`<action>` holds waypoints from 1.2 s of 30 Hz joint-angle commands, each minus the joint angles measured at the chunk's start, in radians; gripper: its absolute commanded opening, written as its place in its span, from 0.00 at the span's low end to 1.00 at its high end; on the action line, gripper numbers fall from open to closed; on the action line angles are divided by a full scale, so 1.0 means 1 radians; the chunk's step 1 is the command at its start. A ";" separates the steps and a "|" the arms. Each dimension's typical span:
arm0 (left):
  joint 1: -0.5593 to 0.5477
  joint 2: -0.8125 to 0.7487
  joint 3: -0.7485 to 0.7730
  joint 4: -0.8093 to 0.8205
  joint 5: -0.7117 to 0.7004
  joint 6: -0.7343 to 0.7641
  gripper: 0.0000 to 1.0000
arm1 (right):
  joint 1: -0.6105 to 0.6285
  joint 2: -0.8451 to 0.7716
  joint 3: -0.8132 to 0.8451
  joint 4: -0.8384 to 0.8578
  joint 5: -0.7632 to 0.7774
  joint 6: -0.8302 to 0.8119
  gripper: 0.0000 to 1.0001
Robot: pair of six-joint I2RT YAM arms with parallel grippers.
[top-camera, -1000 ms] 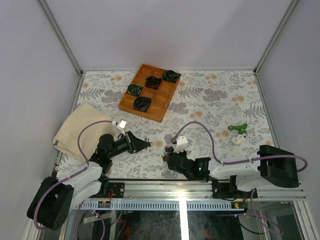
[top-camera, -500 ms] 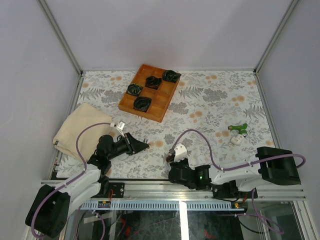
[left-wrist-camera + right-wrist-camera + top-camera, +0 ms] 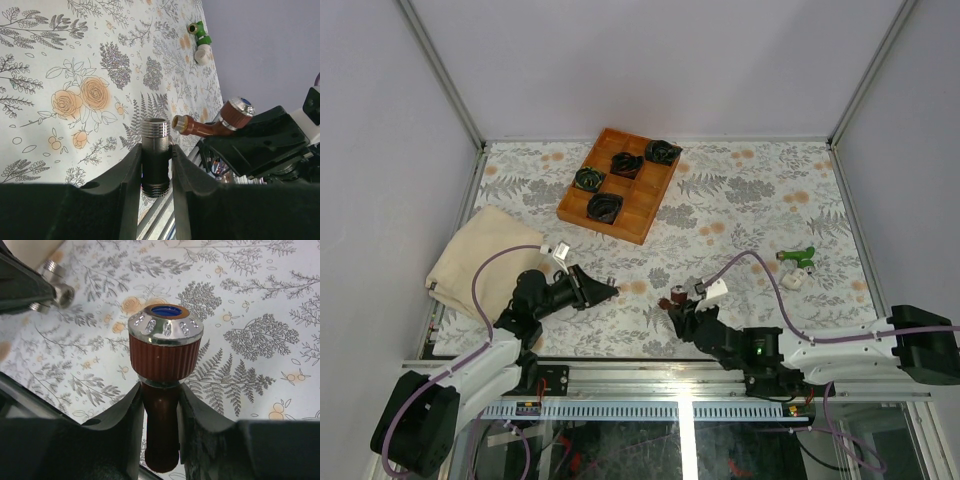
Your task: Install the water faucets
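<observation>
Clenching the left gripper (image 3: 156, 152) on a fitting (image 3: 154, 132), its lower end showing between the fingers. Grasping the red faucet (image 3: 165, 347) in the right gripper (image 3: 160, 390), spout still a hand's width from the fitting. Glimpsing the green faucet (image 3: 201, 31) far beyond the fitting.

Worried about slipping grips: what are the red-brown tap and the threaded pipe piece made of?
Red-brown tap: probably glossy plastic, smooth sheen, ribbed knob; its shiny ring may be chrome plating. Threaded pipe piece: seemingly metal, dull silvery threads, dark middle band.
</observation>
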 commanded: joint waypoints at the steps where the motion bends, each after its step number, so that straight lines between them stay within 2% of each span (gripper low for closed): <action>1: -0.003 -0.016 0.033 0.030 0.008 -0.011 0.00 | -0.008 0.076 0.067 -0.060 0.045 -0.012 0.06; 4: -0.004 -0.016 0.029 0.035 0.004 -0.015 0.00 | -0.014 0.177 0.136 -0.185 0.025 0.026 0.03; 7: -0.003 -0.014 0.029 0.039 0.005 -0.018 0.00 | -0.022 0.231 0.134 -0.183 -0.042 0.039 0.00; 18: -0.003 0.004 0.025 0.053 0.019 -0.012 0.00 | -0.052 0.261 0.110 -0.200 -0.191 0.065 0.00; 23: -0.002 -0.006 0.018 0.050 0.020 -0.011 0.00 | -0.065 0.273 0.127 -0.226 -0.205 0.070 0.00; 30: -0.003 -0.009 0.021 0.048 0.024 -0.014 0.00 | -0.116 0.178 0.069 -0.104 -0.270 0.089 0.00; 36: -0.002 -0.045 0.042 0.048 0.048 -0.027 0.00 | -0.261 0.003 -0.065 0.196 -0.482 0.053 0.00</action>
